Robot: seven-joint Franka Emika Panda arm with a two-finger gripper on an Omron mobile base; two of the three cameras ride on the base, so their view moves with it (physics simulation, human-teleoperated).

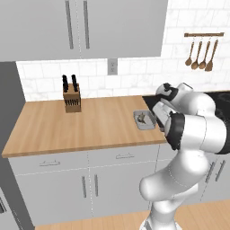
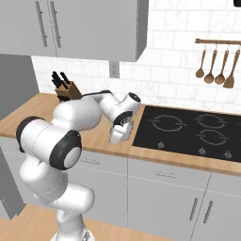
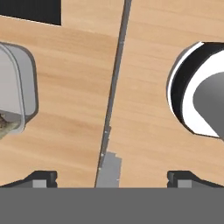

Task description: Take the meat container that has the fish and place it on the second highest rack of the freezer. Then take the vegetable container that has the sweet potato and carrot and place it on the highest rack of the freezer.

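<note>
The meat container [image 1: 138,123], a small light-grey rectangular tray, sits on the wooden counter near its front edge, just left of the cooktop. The fish [image 1: 143,118] lies inside it. In the hand view the meat container [image 3: 24,83] is at the left edge with a bit of the fish [image 3: 6,123] showing. My gripper [image 3: 113,178] hangs open and empty over the counter's front edge, beside the tray and not touching it. From the right base view the gripper [image 2: 116,136] points down at the counter next to the cooktop.
A knife block [image 1: 72,97] stands at the back of the counter [image 1: 67,126]. The black cooktop [image 2: 188,129] lies to the right, with wooden spoons [image 2: 216,66] hanging above it. Wall cabinets [image 1: 81,27] hang overhead. A tall dark-grey unit [image 1: 10,108] bounds the counter's left end.
</note>
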